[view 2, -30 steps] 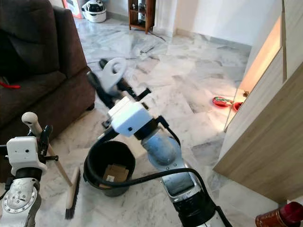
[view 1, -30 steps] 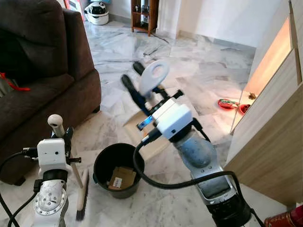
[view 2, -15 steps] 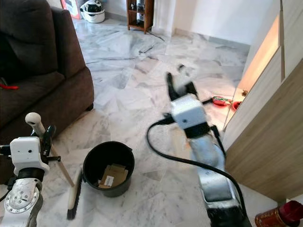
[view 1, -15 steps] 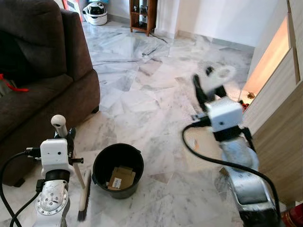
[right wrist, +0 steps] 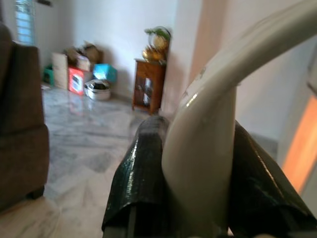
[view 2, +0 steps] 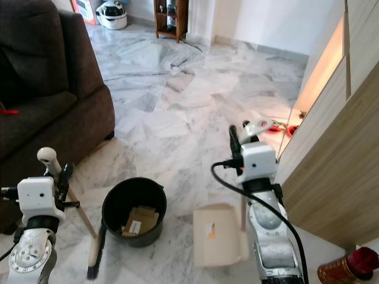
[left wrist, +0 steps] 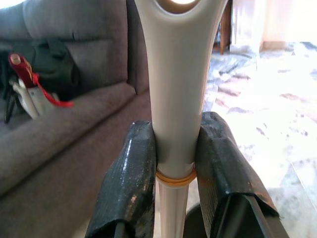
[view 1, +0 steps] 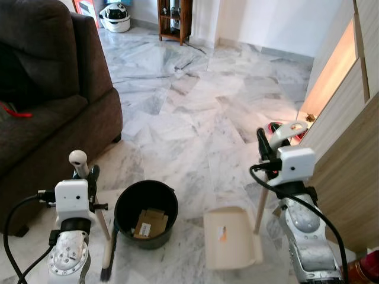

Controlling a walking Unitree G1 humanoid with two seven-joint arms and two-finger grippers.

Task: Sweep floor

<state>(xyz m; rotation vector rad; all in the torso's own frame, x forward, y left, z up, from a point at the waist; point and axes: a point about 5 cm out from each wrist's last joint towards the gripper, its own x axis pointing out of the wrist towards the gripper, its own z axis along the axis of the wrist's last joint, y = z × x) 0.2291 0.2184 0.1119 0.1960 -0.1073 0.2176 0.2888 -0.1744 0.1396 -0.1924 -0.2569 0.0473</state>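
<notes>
Cream dustpan (view 1: 231, 238) sits flat on the marble floor (view 1: 195, 112), mouth away from the robot, just right of the black bucket (view 1: 145, 214); right gripper (right wrist: 198, 168) clamps its upright handle, left gripper (left wrist: 173, 163) clamps the broom (view 1: 95, 207) left of the bucket.

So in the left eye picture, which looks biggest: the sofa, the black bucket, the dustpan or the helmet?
1. Sofa
2. Black bucket and dustpan, about alike
3. Helmet, smallest, though it is farthest away
</notes>
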